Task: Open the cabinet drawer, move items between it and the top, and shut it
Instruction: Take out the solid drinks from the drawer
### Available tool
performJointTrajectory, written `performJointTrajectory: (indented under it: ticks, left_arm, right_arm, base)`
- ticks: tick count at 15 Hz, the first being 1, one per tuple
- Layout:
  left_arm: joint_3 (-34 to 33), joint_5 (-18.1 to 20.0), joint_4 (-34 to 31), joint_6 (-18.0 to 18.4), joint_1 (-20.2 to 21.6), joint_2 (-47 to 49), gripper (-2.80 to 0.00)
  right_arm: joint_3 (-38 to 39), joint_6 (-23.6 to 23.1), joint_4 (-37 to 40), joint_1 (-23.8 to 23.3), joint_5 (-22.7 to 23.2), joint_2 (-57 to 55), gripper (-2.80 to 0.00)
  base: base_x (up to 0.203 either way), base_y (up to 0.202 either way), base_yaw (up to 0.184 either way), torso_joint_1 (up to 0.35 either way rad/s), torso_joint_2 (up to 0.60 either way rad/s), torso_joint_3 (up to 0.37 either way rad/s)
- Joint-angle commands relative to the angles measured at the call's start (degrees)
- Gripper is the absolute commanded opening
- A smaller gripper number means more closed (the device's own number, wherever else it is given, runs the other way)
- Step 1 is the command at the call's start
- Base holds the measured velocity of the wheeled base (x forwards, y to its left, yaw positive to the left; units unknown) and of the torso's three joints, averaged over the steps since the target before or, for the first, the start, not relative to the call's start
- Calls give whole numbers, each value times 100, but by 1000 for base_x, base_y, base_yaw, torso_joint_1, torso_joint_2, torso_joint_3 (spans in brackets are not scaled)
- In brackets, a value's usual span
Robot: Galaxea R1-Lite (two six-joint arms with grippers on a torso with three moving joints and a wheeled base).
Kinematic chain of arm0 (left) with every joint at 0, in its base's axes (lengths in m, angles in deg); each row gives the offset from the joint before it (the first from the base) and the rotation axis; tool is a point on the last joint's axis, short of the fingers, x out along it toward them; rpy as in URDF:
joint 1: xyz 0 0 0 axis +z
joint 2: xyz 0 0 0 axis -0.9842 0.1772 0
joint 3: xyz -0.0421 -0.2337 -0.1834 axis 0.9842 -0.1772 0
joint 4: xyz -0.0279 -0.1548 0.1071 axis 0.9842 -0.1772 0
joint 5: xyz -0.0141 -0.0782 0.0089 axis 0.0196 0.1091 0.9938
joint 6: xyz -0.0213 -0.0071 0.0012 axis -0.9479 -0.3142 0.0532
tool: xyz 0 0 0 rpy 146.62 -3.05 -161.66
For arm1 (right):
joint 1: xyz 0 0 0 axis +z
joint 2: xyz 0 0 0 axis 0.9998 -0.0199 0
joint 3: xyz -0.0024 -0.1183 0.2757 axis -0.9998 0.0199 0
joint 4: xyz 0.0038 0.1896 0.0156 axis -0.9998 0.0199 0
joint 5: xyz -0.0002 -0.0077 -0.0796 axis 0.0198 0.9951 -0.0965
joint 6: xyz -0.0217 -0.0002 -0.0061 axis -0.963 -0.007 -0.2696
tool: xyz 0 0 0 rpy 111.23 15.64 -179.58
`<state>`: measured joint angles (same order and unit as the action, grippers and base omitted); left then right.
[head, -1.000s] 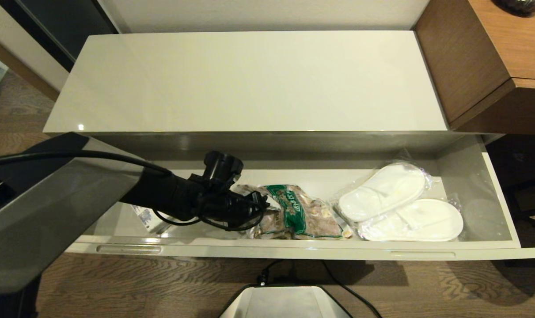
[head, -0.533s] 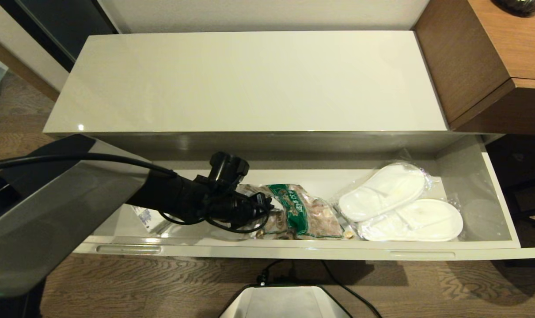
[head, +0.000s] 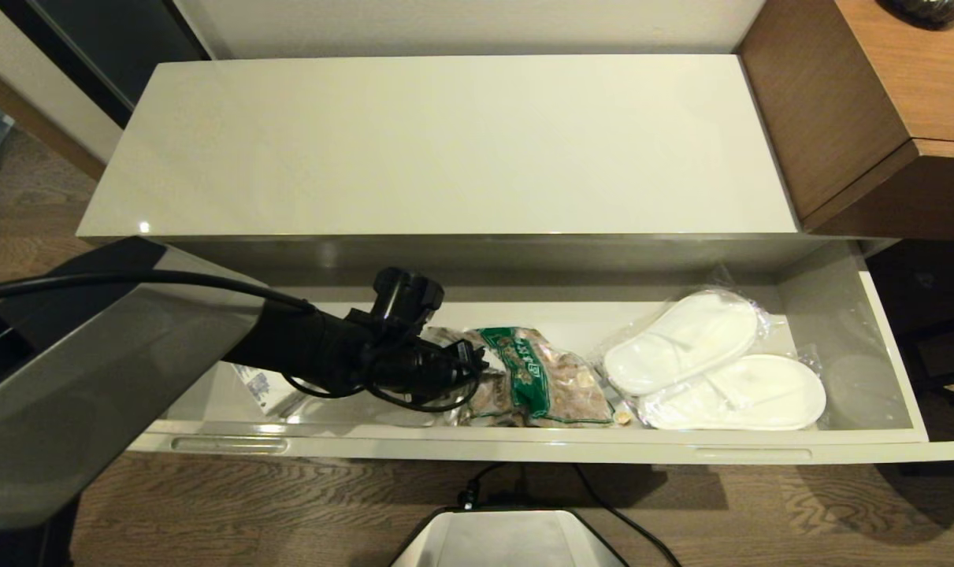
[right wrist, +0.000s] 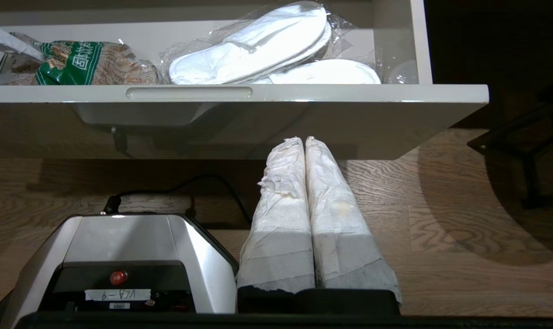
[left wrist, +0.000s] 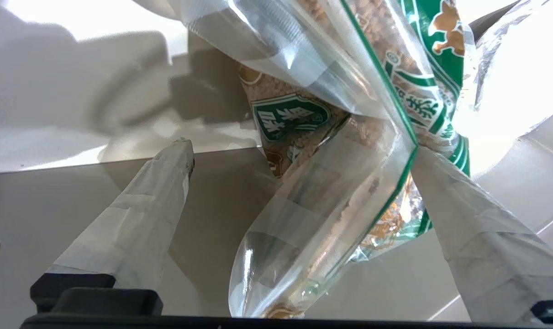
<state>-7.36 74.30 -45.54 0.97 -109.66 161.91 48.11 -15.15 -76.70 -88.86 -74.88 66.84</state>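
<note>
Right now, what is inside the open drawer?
The drawer holds a snack bag, wrapped white slippers and the open left gripper at the bag. A small packet is mostly hidden by the arm.

A: What sits in the glossy beige-grey pulled-out drawer (right wrist: 303,93)?
B: A clear plastic bag with a green band (right wrist: 71,64), beside white slippers in clear wrap (right wrist: 253,50).
A: And the right gripper (right wrist: 305,139)?
B: Below the drawer front, its taped fingers (right wrist: 283,214) pressed together over wood flooring (right wrist: 463,228).
</note>
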Motion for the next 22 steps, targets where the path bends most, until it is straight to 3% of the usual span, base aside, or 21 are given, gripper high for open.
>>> performJointTrajectory:
  ticks: [1,22]
  left_arm:
    - [1,9,-9,-15,7,-82,0]
    - [-17,1,-27,-23,-2,-100,0]
  right_arm:
    - [18,2,-1,0,-2,72,-280]
    - [18,2,-1,-6,-2,72,-280]
  base:
    - [0,0,0,0,0,0]
    - [0,0,0,0,0,0]
